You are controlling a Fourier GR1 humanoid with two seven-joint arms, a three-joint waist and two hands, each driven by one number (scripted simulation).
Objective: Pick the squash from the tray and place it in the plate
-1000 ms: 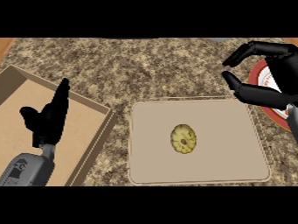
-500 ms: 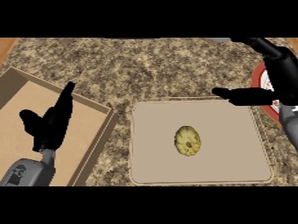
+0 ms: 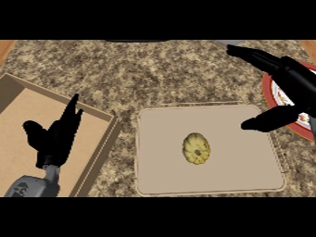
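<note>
While our right forearm comes in from the lower right edge of the view, our black right hand (image 3: 300, 88) sits above the right edge of the shallow beige square tray (image 3: 160, 176), spread wide: fingers stretched up toward the far right part of the speckled brown granite counter (image 3: 153, 74), thumb pointing left over the tray's top right corner. It holds nothing & touches nothing we can see; whether the thumb tip meets the tray rim, can't tell.

Our black left hand (image 3: 54, 136) shows at lower left, grey forearm below it, over the open brown cardboard box (image 3: 13, 97). Fingers straight & pointing up, thumb out to the left, nothing in it, resting.

Count: 1 small yellow ribbed squash (image 3: 196, 148), 1 tray, 1 plate, 1 box, 2 hands.

Squash lies on the tray approx. at its centre, a bit toward the left half, long axis running near-to-far. It's well apart from both hands, w/ bare tray surface all round it.

Round red-rimmed white plate (image 3: 278, 95) lies at the counter's right edge, just beside the tray's top right corner, mostly hidden behind the right hand & partly cut off by the view's edge. Box sits along the counter's left side, its right wall just beside the tray's left edge.
</note>
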